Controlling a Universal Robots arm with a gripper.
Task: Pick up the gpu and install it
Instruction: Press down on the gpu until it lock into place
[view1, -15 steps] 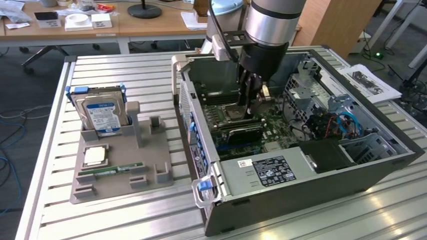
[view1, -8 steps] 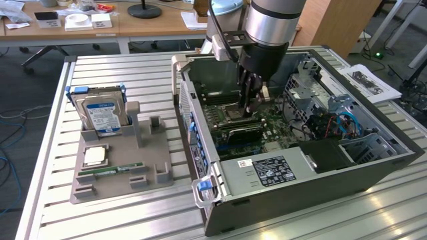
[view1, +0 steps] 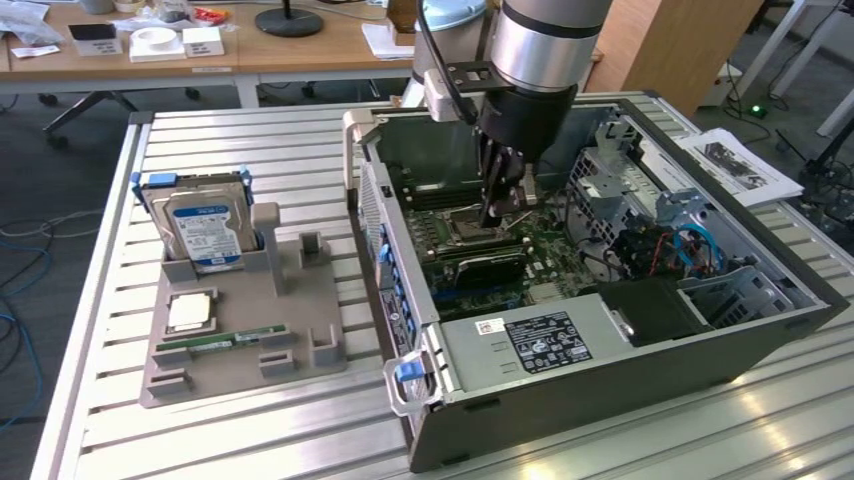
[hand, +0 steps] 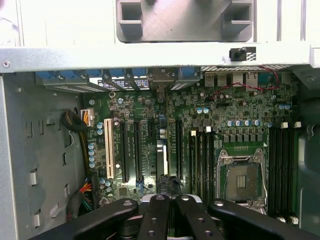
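The black gripper (view1: 497, 215), fingers pressed together over the green motherboard (hand: 150, 130), should bear squarely on the black-coolered green gpu (view1: 483, 268) beneath it.

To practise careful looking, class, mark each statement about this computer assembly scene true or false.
1. The gripper is inside the open case, over the motherboard. True.
2. The gripper is wide open. False: it is shut.
3. The hard drive lies flat inside the case. False: it stands upright in the grey holder outside the case.
4. A memory stick lies on the holder. True.
5. The case sits on a wooden desk. False: it sits on a slatted metal table.
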